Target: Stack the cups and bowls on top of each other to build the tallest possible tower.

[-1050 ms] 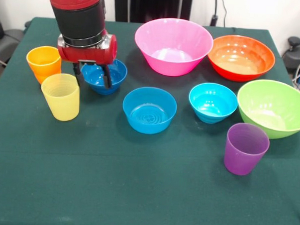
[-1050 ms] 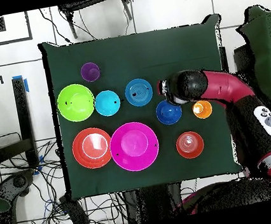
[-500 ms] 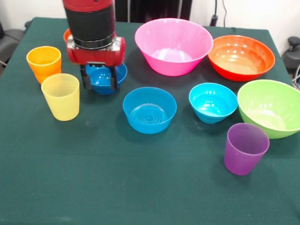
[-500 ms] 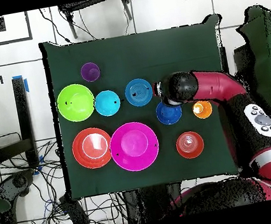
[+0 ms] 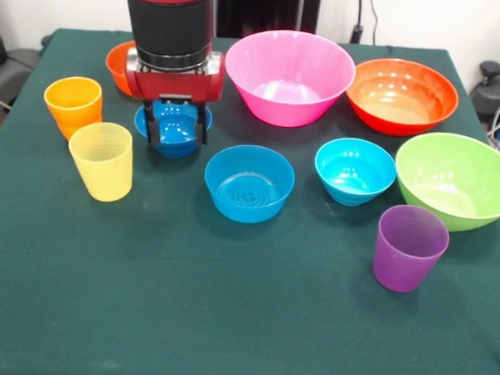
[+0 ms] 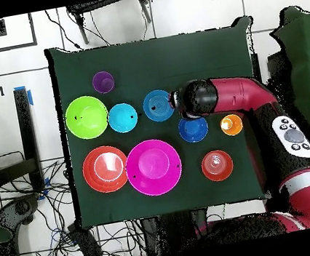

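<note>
- Closest to the camera, the purple cup [image 5: 409, 247] is seen standing upright on the green table [image 5: 228, 319], just in front of the lime green bowl [image 5: 458, 180].
- Next row back: the yellow cup [image 5: 103, 160] is parked upright at the left, the mid-blue bowl [image 5: 248, 182] sits in the middle, and the cyan bowl [image 5: 355, 170] is found to its right. No tower is built so far, everything is stood on its own.
- The orange cup [image 5: 73, 105] is placed just behind the yellow one.
- The gripper [image 5: 176, 131] is held in the air just in front of the dark blue bowl [image 5: 174, 128], its fingers spread apart and short of the bowl's near side, not touching it.
- At the back, the small orange-red bowl [image 5: 119, 65] is half hidden behind the arm [image 5: 169, 34], with the pink bowl [image 5: 288, 75] and the big orange-red bowl [image 5: 402, 95] lined up to the right.
</note>
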Controlling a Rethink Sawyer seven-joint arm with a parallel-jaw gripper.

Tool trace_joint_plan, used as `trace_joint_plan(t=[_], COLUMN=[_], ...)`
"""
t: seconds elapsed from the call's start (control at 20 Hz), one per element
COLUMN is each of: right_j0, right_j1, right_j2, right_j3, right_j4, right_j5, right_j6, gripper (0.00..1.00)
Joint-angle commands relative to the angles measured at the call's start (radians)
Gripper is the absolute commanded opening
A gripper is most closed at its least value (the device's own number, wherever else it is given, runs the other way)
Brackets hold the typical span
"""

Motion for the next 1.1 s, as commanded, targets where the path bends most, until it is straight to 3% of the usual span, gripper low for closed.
trace_joint_plan(t=[0.05,0.4,1.1], right_j0=[0.004,-0.02,-0.073], right_j1=[0.008,-0.01,0.06], right_j2=[0.023,0.042,0.069], right_j3=[0.033,0.025,0.019], right_j4=[-0.049,-0.032,-0.061], right_j5=[0.059,0.106,0.037], right_j6=[-0.075,-0.113,-0.14], gripper=[1.0,1.0,1.0])
